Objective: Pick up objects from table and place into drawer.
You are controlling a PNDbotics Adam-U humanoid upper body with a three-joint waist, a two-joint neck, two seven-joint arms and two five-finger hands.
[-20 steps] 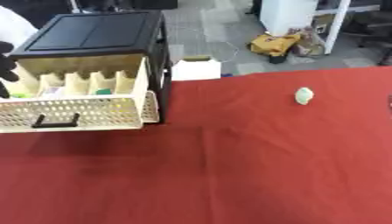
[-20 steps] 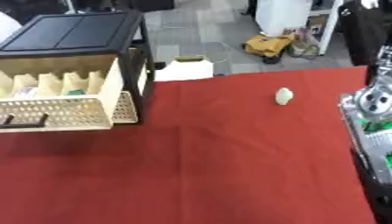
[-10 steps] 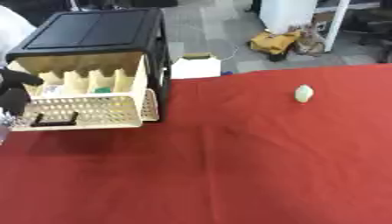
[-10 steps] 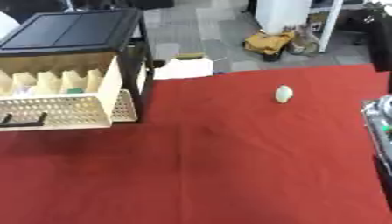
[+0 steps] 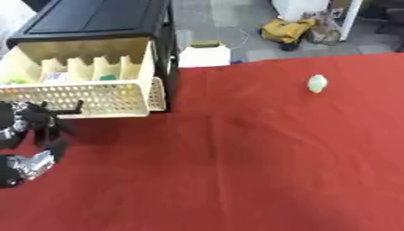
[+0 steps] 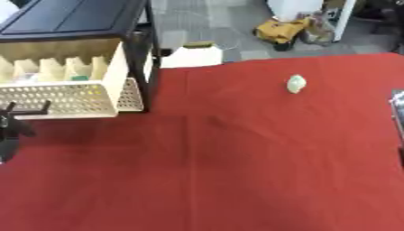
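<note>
Well apart from the pale object (image 5: 316,83), the left hand (image 5: 30,137) hangs, seemingly curled, before the drawer (image 5: 79,92).

Left hand (image 5: 31,135) low, fingers blurred

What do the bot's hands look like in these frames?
Left hand: black fingers with silver metal joint pieces, low at the left edge. Right arm: only a silver-grey sliver with a dark edge at the right border; its hand isn't visible. No cables or markings discernible.

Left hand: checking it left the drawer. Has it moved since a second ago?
Yes. The left hand has come from the drawer's left side to below its front panel, towards the robot.
</note>
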